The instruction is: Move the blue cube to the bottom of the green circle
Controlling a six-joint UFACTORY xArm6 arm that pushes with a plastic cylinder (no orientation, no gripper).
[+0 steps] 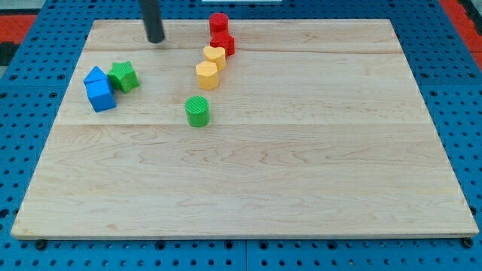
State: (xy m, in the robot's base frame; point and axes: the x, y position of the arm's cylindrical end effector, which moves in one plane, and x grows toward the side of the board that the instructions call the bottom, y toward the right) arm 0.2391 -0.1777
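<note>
Jaws none: my tip (155, 41), end of dark matte rod, holds nothing, near view's top, well above blue blocks. Glossy blue plastic cube (100, 95) at view's left on pale wooden board (301, 173), touching blue pentagon-like block (95, 76); green star (123, 76) just beside. Ribbed green plastic circle (197, 111) well apart rightward.

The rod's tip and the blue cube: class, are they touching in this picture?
Apart. The camera view shows my tip near the view's top, with bare wood plainly between it and the blue cube, which sits lower at the view's left.

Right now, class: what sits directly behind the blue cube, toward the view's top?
Another blue block touches the blue cube from behind; its lower part is hidden. A green star sits alongside.
</note>
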